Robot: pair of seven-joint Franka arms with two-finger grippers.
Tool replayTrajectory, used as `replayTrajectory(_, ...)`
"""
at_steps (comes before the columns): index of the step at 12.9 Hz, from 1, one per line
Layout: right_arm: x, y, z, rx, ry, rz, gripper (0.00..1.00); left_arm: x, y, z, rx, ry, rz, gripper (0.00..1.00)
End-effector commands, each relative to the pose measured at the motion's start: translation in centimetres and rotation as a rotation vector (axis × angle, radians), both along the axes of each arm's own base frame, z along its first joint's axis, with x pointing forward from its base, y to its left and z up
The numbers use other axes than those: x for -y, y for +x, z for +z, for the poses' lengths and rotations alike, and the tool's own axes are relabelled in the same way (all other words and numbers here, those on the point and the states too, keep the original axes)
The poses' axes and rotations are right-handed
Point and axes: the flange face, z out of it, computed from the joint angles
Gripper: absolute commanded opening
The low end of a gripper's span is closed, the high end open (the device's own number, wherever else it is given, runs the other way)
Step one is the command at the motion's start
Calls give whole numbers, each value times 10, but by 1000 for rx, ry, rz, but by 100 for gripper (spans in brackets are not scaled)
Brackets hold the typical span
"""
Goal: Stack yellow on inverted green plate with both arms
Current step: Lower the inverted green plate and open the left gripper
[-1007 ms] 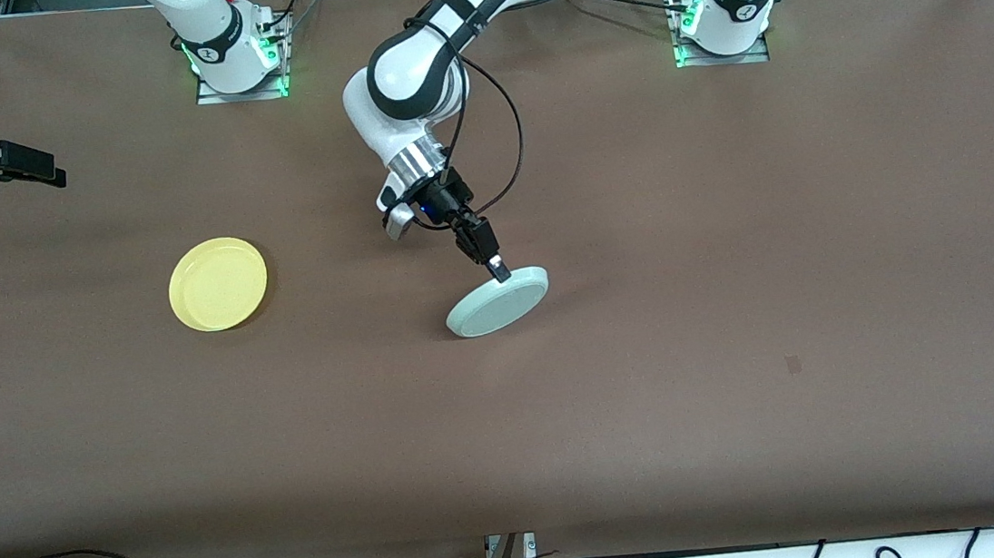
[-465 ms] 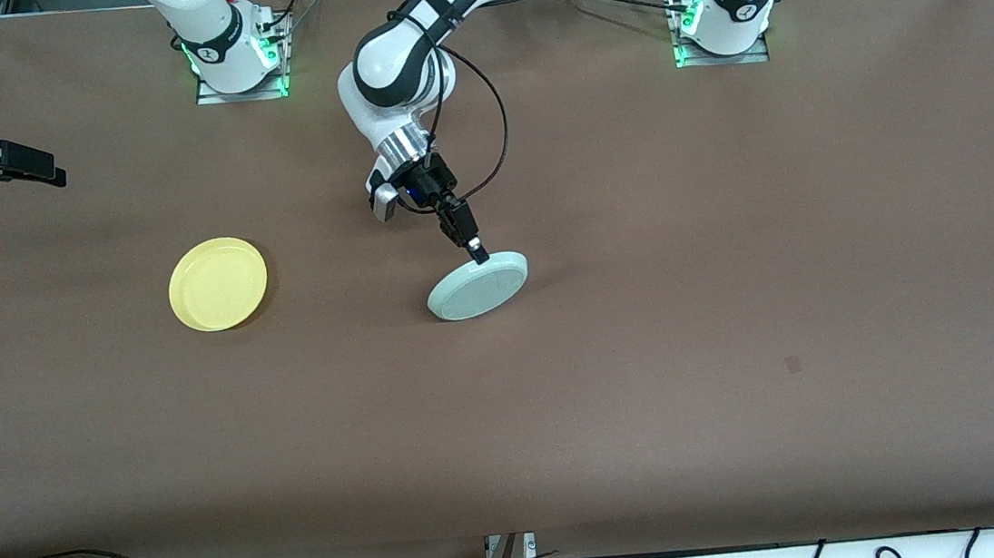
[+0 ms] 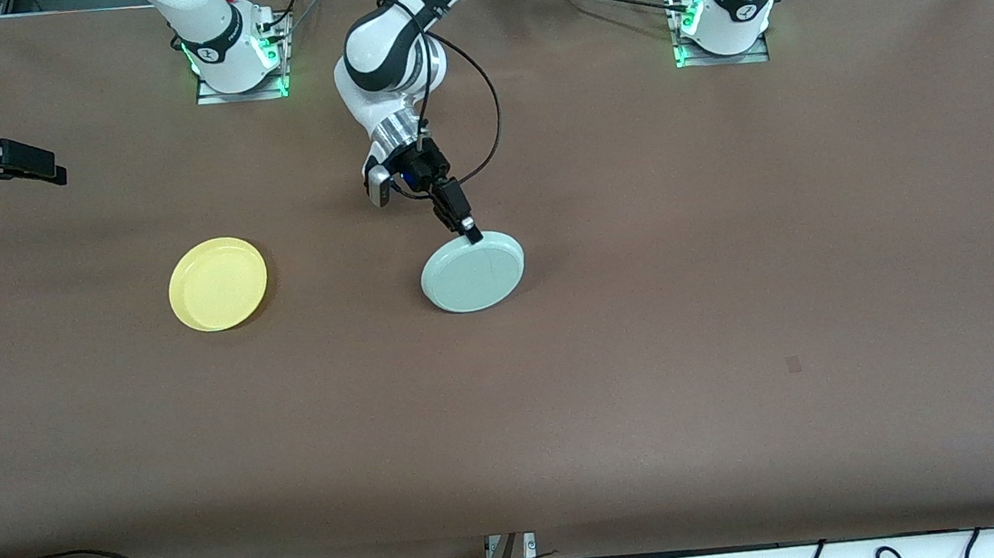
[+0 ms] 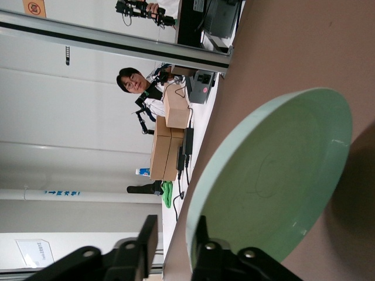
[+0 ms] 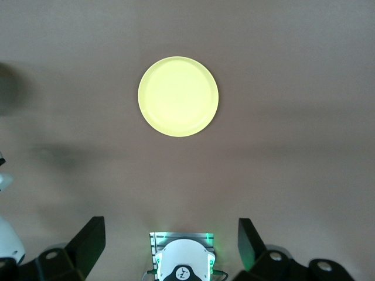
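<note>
The green plate [image 3: 473, 271] is upside down mid-tabletop [image 3: 735, 292], still tilted, not yet flat as a base; the left pincer [image 3: 472, 234] straddles its rim, fingers parted. The yellow plate [image 3: 217, 283] waits toward the right arm's end under the wide-open right pincer [image 5: 170, 246]

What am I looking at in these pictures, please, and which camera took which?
Two white robot arms stand at a brown table. One picture looks down from a high camera facing them; the other two come from a camera on each arm's wrist. On the table lie a yellow plate, right way up, and a green plate, upside down and still tilted, nearer the left arm's end. The left pincer is at the green plate's rim, fingers apart, not clamping it. The right pincer waits open in the air, holding nothing, its camera looking down on the yellow plate.
</note>
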Motion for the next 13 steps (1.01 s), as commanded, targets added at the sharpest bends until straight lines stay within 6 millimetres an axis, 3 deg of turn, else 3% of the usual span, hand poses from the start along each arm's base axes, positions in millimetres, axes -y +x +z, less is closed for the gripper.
replayTrajectory(1, 0, -9, 6, -7, -3, 5, 100, 13, -20, 1, 24, -33, 0, 100)
replayTrajectory(3, 0, -9, 6, -9, -3, 5, 100, 16, -28, 1, -9, -156, 62, 100)
replayTrajectory(5, 1, -8, 4, -12, -4, -7, 100, 34, -48, -2, -66, -265, 16, 100)
replayTrajectory(9, 6, -4, -1, -19, -4, -5, 100, 57, -62, -11, -165, -555, 0, 100)
replayTrajectory(13, 6, 1, 3, 2, -11, -6, 100, 59, -40, -4, -253, -787, 97, 100)
